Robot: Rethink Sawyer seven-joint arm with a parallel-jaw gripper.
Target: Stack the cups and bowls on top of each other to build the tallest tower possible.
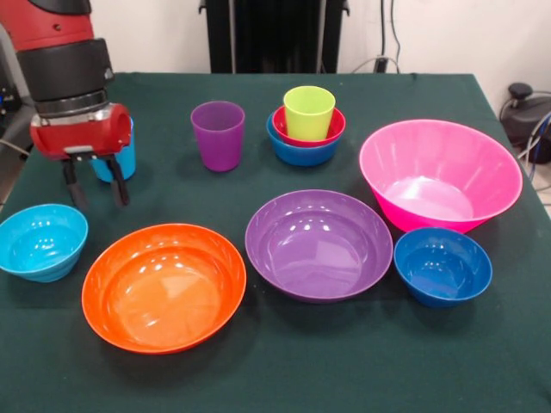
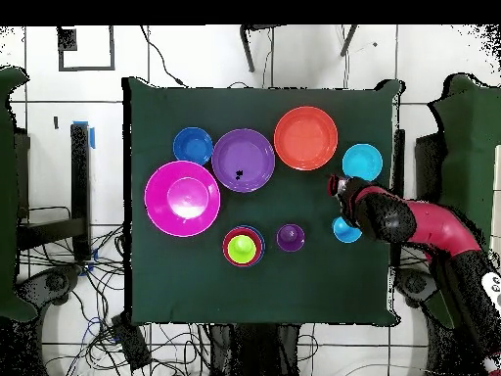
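My gripper (image 1: 95, 184) is open and empty. It hangs over the table's left side in the front view, just in front of the light blue cup (image 1: 120, 161) and behind the small cyan bowl (image 1: 41, 241). The tower (image 1: 306, 129) stands at the back middle: a blue bowl (image 1: 301, 155), a red bowl (image 1: 334, 129) in it, and the lime green cup (image 1: 308, 112) on top. The purple cup (image 1: 218, 135) stands to its left. In the overhead view the gripper (image 2: 340, 188) is between the cyan bowl (image 2: 362, 162) and the light blue cup (image 2: 344, 232).
The wide orange bowl (image 1: 164, 286) and the wide purple bowl (image 1: 318, 245) sit at the front. The big pink bowl (image 1: 439, 176) and a small dark blue bowl (image 1: 442, 265) are at the right. All stand open side up on the green tablecloth (image 1: 284, 370).
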